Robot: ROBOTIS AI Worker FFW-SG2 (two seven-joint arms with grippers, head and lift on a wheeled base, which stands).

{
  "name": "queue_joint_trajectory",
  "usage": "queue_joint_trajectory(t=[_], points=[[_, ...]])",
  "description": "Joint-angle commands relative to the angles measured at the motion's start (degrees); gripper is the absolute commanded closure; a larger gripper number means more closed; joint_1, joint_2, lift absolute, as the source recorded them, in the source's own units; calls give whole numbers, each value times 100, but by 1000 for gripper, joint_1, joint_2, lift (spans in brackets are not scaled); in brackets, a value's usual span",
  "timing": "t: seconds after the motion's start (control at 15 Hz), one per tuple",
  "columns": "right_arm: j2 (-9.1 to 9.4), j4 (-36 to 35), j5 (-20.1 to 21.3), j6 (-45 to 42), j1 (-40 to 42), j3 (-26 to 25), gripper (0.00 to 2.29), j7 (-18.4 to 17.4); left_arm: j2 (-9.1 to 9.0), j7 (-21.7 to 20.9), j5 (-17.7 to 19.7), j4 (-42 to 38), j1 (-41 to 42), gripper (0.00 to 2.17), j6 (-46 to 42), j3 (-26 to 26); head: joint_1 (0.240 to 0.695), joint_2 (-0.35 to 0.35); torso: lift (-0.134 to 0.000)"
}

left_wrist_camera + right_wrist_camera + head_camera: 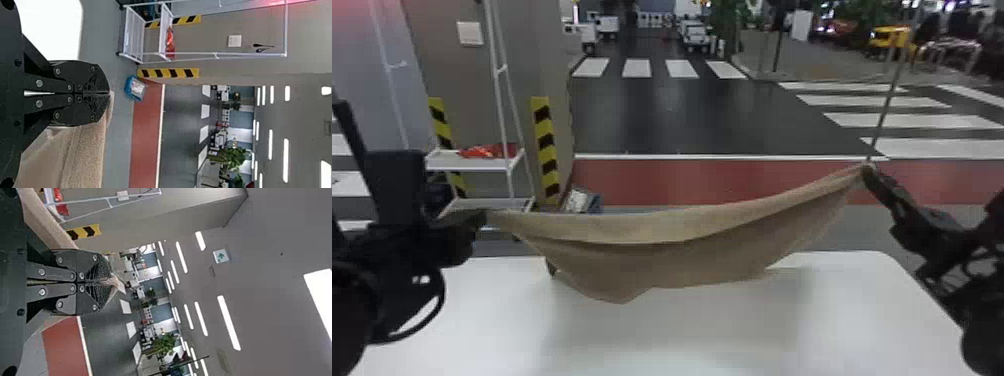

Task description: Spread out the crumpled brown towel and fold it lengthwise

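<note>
Left tool (107, 93): pinching one end at your nine o'clock
Right tool (112, 282): clamping the other, two o'clock
Towel (662, 227): slung between, over the worktop (682, 335), likely so its weight opens creases

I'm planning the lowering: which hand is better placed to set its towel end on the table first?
Likely the left: the left hand grips the brown towel lower, apparently nearer the white table, than the right hand.
</note>
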Motion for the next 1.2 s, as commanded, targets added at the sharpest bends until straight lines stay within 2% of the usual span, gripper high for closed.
queue_joint_trajectory(t=[0.0, 0.07, 0.2, 0.27, 0.33, 0.47, 0.6, 0.67, 0.73, 0.87, 0.93, 1.13], points=[[-344, -309, -469, 197, 849, -79, 1652, -1, 1, 134, 209, -782, 890, 1244, 677, 337, 451, -49, -128], [-476, -520, -592, 303, 1148, -123, 1652, -10, -26, 187, 201, -1090, 1215, 1244, 748, 398, 518, -59, -128], [-713, -713, -934, 549, 1455, -369, 1652, -27, -122, 354, 324, -1617, 1575, 1241, 1029, 680, 585, -74, -128], [-810, -898, -1137, 707, 1569, -580, 1652, -54, -149, 495, 570, -1784, 1637, 1241, 1064, 882, 605, -80, -128], [-845, -1135, -1163, 918, 1675, -703, 1652, -71, -184, 565, 877, -1872, 1645, 1241, 1046, 1110, 626, -96, -128], [-968, -1267, -1391, 1023, 1745, -932, 1652, -80, -184, 635, 1721, -1995, 1601, 1244, 1046, 1629, 624, -115, -128], [-986, -1126, -1558, 1094, 1605, -1063, 1652, -177, -166, 626, 2284, -2013, 1505, 1241, 1064, 1901, 608, -127, -128], [-968, -977, -1567, 1023, 1455, -1055, 1652, -274, -149, 626, 2345, -1951, 1391, 1241, 1064, 1901, 601, -135, -128], [-872, -871, -1400, 847, 1279, -1019, 1652, -361, -122, 635, 2284, -1775, 1232, 1241, 1046, 1840, 591, -145, -128], [-617, -555, -873, 303, 893, -826, 1652, -370, 53, 670, 2231, -1107, 731, 1241, 1046, 1602, 565, -159, -128], [-546, -309, -644, 92, 638, -642, 1652, -370, 106, 644, 2161, -817, 494, 1241, 1046, 1471, 555, -154, -128], [-432, -230, -486, 4, 488, -431, 1652, -361, 159, 459, 2055, -589, 494, 1244, 1046, 1286, 526, -124, -128]])
